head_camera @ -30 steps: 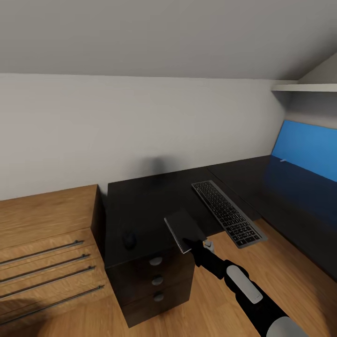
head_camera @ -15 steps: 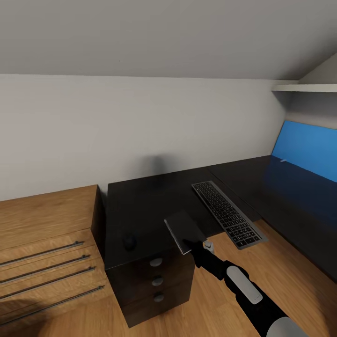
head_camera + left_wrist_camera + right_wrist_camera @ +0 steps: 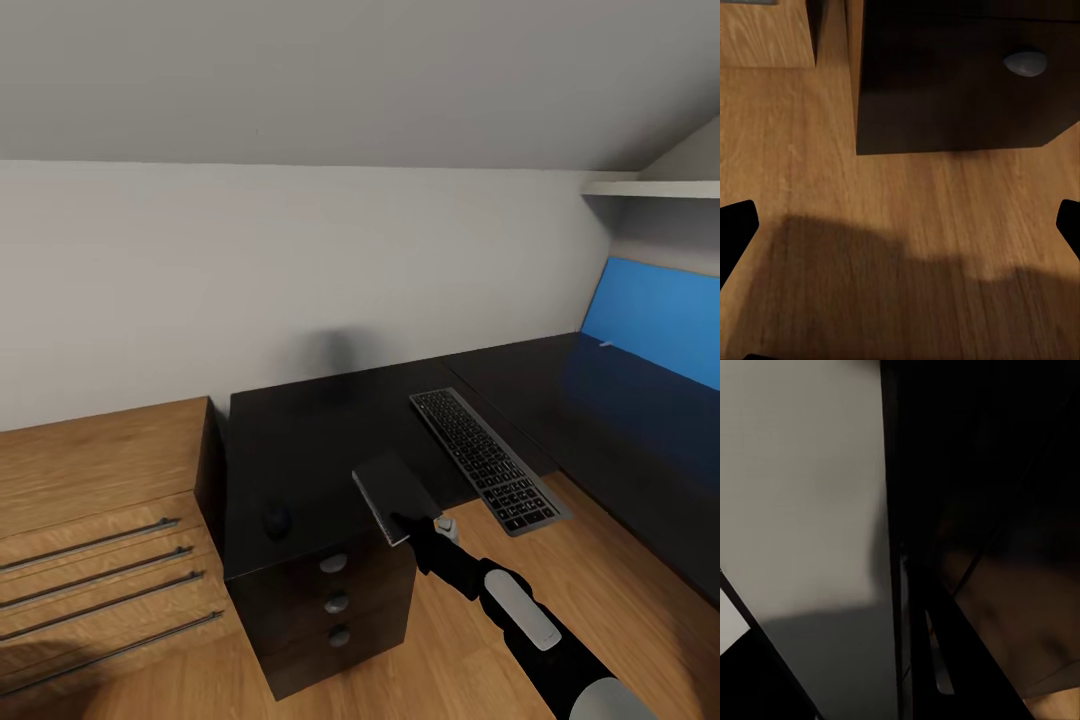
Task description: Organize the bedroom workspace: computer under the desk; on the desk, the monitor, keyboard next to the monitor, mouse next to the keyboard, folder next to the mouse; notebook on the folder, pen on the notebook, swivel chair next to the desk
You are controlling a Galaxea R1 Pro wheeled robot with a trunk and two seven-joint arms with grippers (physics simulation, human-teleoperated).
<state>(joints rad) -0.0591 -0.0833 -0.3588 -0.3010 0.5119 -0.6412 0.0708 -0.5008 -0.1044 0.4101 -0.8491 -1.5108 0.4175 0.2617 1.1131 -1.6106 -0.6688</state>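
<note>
Little has moved since a second ago — the right gripper [image 3: 412, 522] stays clenched on the notebook [image 3: 393, 491] above the desk [image 3: 300, 440]; lower it flat beside the mouse [image 3: 276, 518], clear of the keyboard [image 3: 485, 456] — the left gripper's state I cannot tell.

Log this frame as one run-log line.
right gripper: shut on notebook | notebook: over desk front edge | keyboard, mouse: on desk | left gripper: open

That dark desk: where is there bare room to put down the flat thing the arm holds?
The black desk top is bare between the small dark mouse and the grey keyboard, back to the white wall. The right gripper holds the dark flat notebook over its front edge.
</note>
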